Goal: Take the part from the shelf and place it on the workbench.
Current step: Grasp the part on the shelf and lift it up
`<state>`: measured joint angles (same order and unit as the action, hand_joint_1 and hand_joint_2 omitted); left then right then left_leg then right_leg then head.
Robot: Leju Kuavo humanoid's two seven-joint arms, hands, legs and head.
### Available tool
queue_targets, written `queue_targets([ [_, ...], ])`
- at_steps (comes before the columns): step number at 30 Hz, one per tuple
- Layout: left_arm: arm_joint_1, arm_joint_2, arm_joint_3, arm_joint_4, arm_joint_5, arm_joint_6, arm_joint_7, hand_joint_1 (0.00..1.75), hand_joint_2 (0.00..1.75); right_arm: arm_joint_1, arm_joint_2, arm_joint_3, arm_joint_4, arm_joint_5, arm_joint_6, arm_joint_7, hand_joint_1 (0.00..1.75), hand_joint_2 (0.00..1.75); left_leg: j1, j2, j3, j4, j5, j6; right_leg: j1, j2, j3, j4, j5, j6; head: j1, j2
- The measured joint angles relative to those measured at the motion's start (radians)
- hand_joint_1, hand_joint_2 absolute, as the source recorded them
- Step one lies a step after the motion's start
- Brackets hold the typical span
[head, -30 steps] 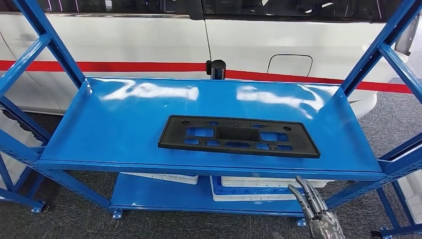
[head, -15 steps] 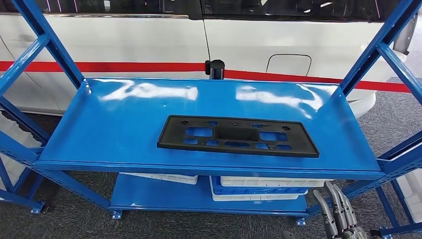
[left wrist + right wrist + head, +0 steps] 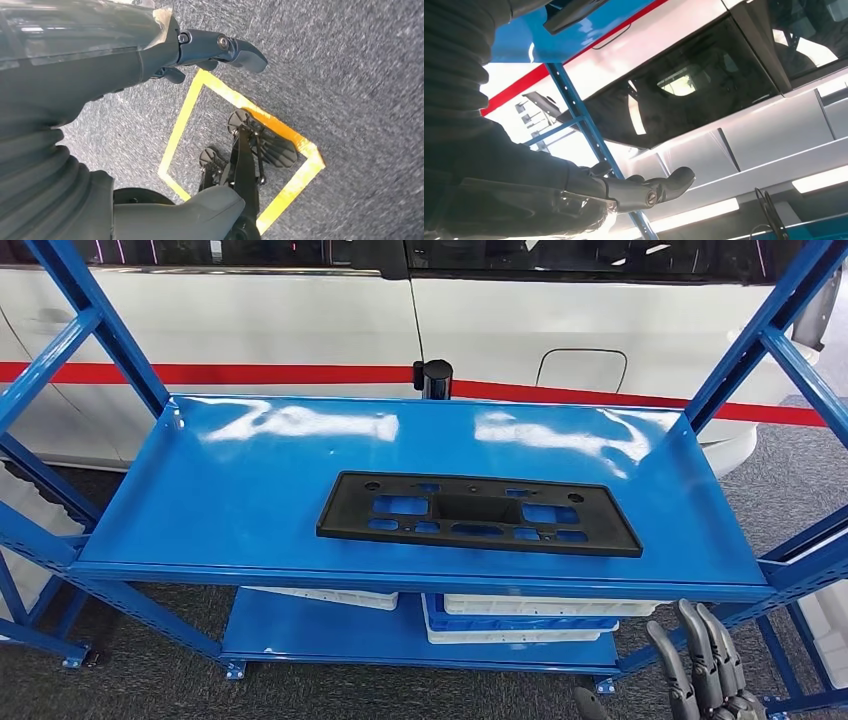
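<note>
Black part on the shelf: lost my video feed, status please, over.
Right hand open, empty, low in front of the shelf. Left hand open, hanging over floor. Black part flat on the shelf, untouched. Nothing in the way.

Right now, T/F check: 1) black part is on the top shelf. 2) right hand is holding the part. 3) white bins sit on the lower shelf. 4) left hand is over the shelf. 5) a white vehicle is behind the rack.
1) True: the part lies flat on the top shelf.
2) False: the right hand is below the shelf's front edge, holding nothing.
3) True: bins sit on the lower shelf.
4) False: the left hand hangs above the carpet.
5) True: the vehicle stands behind the rack.
</note>
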<state>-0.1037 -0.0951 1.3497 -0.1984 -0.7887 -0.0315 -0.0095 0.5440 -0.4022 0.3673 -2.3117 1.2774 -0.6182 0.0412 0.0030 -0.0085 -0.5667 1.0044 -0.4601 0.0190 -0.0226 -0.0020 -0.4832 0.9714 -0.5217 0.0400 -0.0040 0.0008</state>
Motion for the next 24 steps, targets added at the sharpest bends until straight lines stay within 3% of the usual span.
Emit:
queue_targets([
  [19, 0.0, 0.007, -0.015, 0.0, -0.039, -0.032, 0.017, 0.0, 1.75, -0.022, 0.007, -0.063, 0.029, 0.177, 0.01, -0.028, 0.0, 1.75, 0.0, 0.0, 0.0, 0.0, 0.0, 0.0, 0.0, 0.0, 0.0, 0.0, 0.0, 0.0, 0.0, 0.0],
  [22, 0.0, -0.013, -0.023, 0.0, -0.053, -0.036, 0.017, 0.0, 1.75, -0.018, 0.008, -0.08, 0.01, 0.232, 0.04, -0.022, 0.0, 1.75, 0.0, 0.0, 0.0, 0.0, 0.0, 0.0, 0.0, 0.0, 0.0, 0.0, 0.0, 0.0, 0.0, 0.0],
  [24, -0.002, -0.052, -0.035, 0.001, -0.079, -0.025, 0.022, 0.0, 1.75, -0.03, 0.013, -0.085, 0.003, 0.267, 0.066, -0.021, 0.0, 1.75, -0.001, 0.0, 0.0, 0.0, 0.0, 0.0, 0.0, 0.0, 0.0, 0.0, 0.0, 0.0, -0.001, 0.0],
])
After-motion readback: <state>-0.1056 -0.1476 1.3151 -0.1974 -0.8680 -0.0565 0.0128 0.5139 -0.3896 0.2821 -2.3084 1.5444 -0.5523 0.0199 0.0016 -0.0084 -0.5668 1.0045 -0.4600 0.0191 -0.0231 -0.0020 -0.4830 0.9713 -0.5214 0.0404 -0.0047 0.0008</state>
